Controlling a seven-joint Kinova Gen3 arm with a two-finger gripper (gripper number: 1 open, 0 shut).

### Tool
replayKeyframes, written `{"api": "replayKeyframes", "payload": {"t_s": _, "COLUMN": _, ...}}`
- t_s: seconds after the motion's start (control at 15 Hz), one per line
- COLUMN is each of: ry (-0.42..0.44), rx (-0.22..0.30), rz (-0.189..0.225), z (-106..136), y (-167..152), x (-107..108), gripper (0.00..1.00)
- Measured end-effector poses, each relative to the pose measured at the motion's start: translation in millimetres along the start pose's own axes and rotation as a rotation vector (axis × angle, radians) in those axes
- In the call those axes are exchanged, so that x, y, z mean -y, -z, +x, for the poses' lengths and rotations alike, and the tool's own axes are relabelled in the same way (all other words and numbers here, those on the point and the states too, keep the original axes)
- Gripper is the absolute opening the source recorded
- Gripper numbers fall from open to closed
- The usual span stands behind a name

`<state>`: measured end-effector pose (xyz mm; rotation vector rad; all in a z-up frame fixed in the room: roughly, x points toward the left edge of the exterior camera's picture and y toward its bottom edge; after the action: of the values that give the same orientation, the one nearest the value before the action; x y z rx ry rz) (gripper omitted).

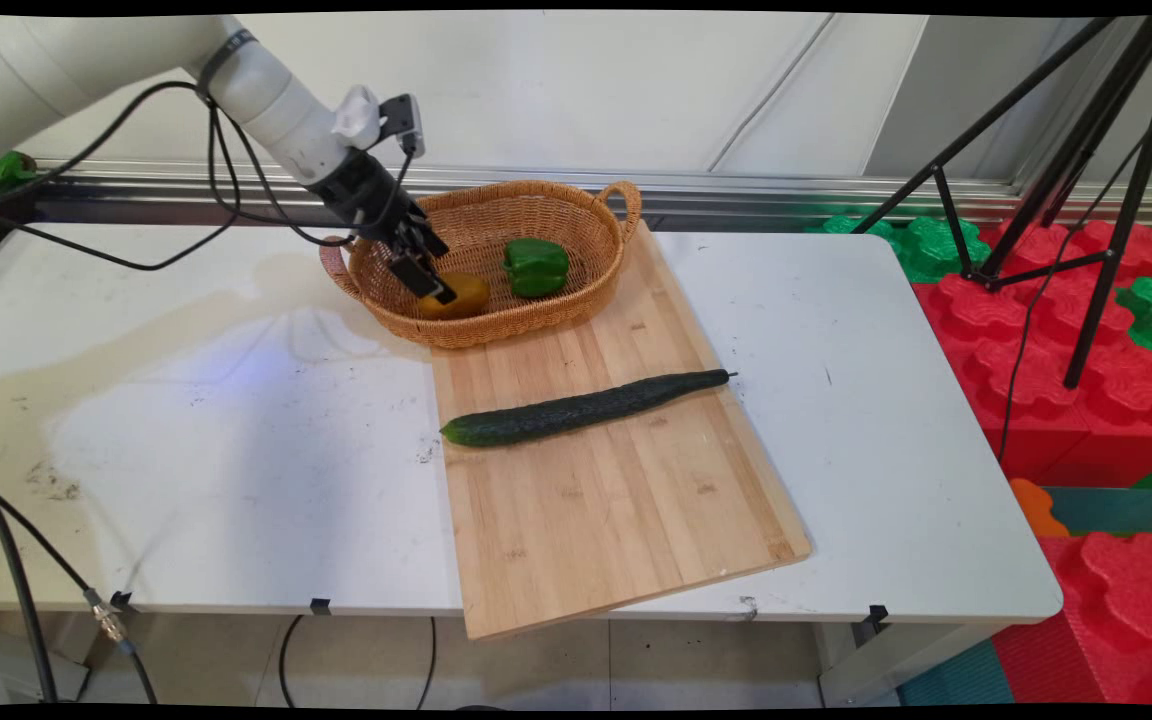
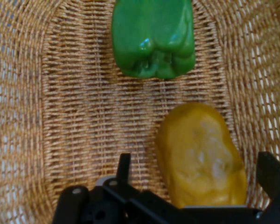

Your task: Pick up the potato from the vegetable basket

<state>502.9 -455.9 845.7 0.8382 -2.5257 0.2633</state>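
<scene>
I had the black two-finger hand (image 2: 194,173) open inside the oval woven wicker basket (image 1: 576,205), upper centre of frame, fingers straddling the smooth yellow pepper-like vegetable (image 2: 201,155) without visibly touching. It looked light, waxy and likely slippery; I judged its broad middle the best hold. A glossy green bell pepper (image 2: 152,36) lay beyond. No readable writing.

Yellow pepper (image 2: 200,156) lying in wicker basket (image 1: 496,325), green pepper (image 2: 153,37) near it
</scene>
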Motion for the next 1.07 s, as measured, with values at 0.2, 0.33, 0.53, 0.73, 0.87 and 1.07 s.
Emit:
{"api": "replayKeyframes", "payload": {"t_s": 0.2, "ry": 0.018, "rx": 0.003, "rz": -0.019, "z": 0, "y": -12, "x": 5, "gripper": 1.0}}
{"api": "replayKeyframes", "payload": {"t_s": 0.33, "ry": 0.029, "rx": 0.007, "rz": -0.031, "z": -1, "y": -19, "x": 8, "gripper": 1.0}}
{"api": "replayKeyframes", "payload": {"t_s": 0.53, "ry": 0.047, "rx": 0.013, "rz": -0.049, "z": -4, "y": -28, "x": 12, "gripper": 1.0}}
{"api": "replayKeyframes", "payload": {"t_s": 0.73, "ry": 0.06, "rx": 0.018, "rz": -0.06, "z": -6, "y": -35, "x": 14, "gripper": 1.0}}
{"api": "replayKeyframes", "payload": {"t_s": 0.87, "ry": 0.067, "rx": 0.019, "rz": -0.065, "z": -7, "y": -38, "x": 16, "gripper": 1.0}}
{"api": "replayKeyframes", "payload": {"t_s": 1.07, "ry": 0.077, "rx": 0.015, "rz": -0.068, "z": -8, "y": -42, "x": 20, "gripper": 1.0}}
